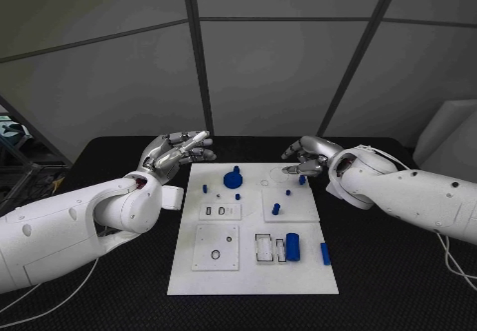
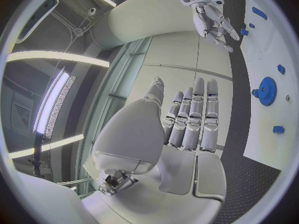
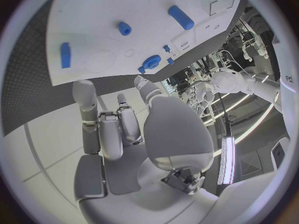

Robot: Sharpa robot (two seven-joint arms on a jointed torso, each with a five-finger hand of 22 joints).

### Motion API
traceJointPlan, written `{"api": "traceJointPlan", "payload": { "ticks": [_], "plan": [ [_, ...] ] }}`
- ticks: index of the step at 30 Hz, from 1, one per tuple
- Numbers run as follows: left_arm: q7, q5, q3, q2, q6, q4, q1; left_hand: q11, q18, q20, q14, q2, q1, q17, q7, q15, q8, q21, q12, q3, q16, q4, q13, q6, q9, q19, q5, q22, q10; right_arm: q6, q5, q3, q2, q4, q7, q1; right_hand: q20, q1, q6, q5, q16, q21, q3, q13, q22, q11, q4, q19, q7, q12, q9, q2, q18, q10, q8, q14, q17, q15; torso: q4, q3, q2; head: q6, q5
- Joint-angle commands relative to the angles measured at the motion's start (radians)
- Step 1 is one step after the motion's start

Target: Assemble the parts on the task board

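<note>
Blue plastic toothed gear (image 1: 233,179) stands on the far half of the white rectangular task board (image 1: 298,276), nearer the silver left hand (image 1: 177,152), whose fingers (image 2: 195,114) are extended and empty, than the right hand (image 1: 308,155), fingers curled, holding nothing.

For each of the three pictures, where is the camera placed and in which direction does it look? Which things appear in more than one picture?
Head view: from the robot's head, looking down at the task board; both arms, left hand and right hand show.
Left wrist view: behind the left hand, facing along its straight fingers; the board's edge lies beside them.
Right wrist view: behind the right hand, facing the board.
Shared: the blue gear-like part shows in all three.
</note>
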Motion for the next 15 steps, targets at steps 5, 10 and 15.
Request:
{"api": "traceJointPlan", "payload": {
  "ticks": [5,10,15],
  "plan": [
    [0.001,0.005,0.001,0.005,0.016,-0.017,0.002,0.002,0.002,0.0,0.003,0.009,-0.001,-0.001,0.0,-0.002,-0.005,-0.005,-0.004,0.0,-0.005,-0.004,0.001,0.004,0.0,0.003,-0.002,-0.001,0.006,0.042,0.194,0.0,-0.06,-0.029,0.149,0.003,-0.014,0.041,0.007,-0.006,-0.139,-0.156,0.009,-0.252,-0.234,-0.011,-0.027,-0.12,-0.015,-0.23,-0.003,0.005,0.029,-0.165,-0.001,-0.009,-0.204,-0.017,-0.0161,0.0054,-0.004,0.004,-0.012],
    [-0.001,0.005,0.0,0.009,0.018,-0.029,0.001,0.002,0.002,0.0,0.003,0.009,-0.001,-0.001,0.0,-0.002,-0.005,-0.005,-0.004,0.0,-0.005,-0.004,0.001,0.004,0.0,0.003,-0.002,-0.002,0.006,0.033,0.295,-0.001,-0.085,-0.045,0.188,0.002,0.009,0.061,0.012,-0.011,-0.74,-0.415,0.103,-0.813,-0.393,0.0,-0.036,-0.249,-0.008,-0.875,-0.003,-0.018,0.028,-0.299,-0.009,-0.228,-0.834,0.009,-0.0121,0.0067,-0.003,0.004,-0.024],
    [-0.002,0.005,0.0,0.013,0.019,-0.037,0.001,0.002,0.002,0.001,0.002,0.009,0.0,-0.001,0.0,-0.002,-0.006,-0.005,-0.004,0.0,-0.006,-0.005,0.001,0.004,0.0,0.003,-0.002,-0.002,0.006,0.043,0.338,-0.001,-0.09,-0.066,0.198,0.002,0.065,0.053,0.031,-0.005,-1.027,-0.64,0.183,-1.002,-0.528,0.027,-0.026,-0.325,0.015,-1.105,-0.002,-0.038,0.03,-0.23,-0.014,-0.286,-0.969,0.043,-0.0116,0.0075,-0.001,0.002,-0.028]
  ]
}}
